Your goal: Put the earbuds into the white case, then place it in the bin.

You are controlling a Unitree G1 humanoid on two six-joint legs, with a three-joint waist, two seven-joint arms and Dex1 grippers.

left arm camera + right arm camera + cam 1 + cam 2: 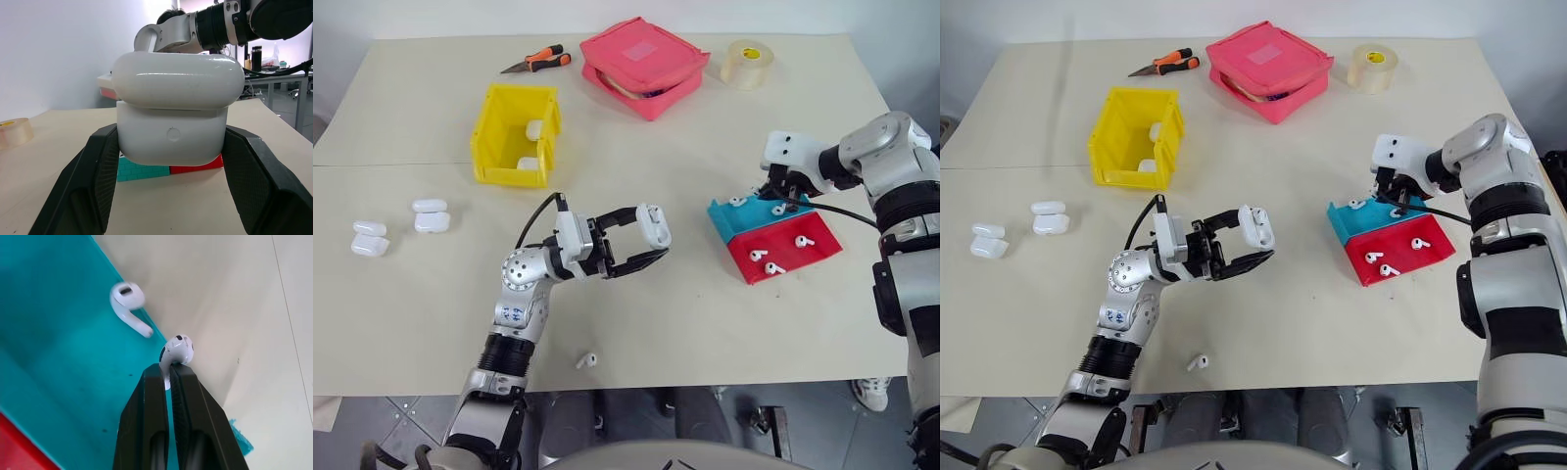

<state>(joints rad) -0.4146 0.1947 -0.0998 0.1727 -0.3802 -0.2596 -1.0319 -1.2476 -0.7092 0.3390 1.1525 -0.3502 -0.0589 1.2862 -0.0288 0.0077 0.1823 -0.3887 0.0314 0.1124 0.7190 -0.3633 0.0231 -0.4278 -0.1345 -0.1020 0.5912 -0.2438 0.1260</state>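
My left gripper point(655, 241) is shut on the white case point(654, 223), holding it above the middle of the table with its lid point(178, 78) raised. Over at the right, my right gripper point(169, 374) reaches into the teal half of a teal and red tray point(741, 223) and is shut on the stem of one earbud point(178, 350). Another earbud point(128, 303) lies beside it. Three more earbuds point(773, 267) rest in the red half. One loose earbud point(586, 360) lies near the table's front edge. The yellow bin point(509, 176) stands at the back left, with two white cases point(534, 128) inside.
Two spare white cases point(431, 215) lie at the left of the table. A pink-red pouch point(644, 64), a roll of clear tape point(748, 63) and orange-handled pliers point(538, 62) sit along the far side.
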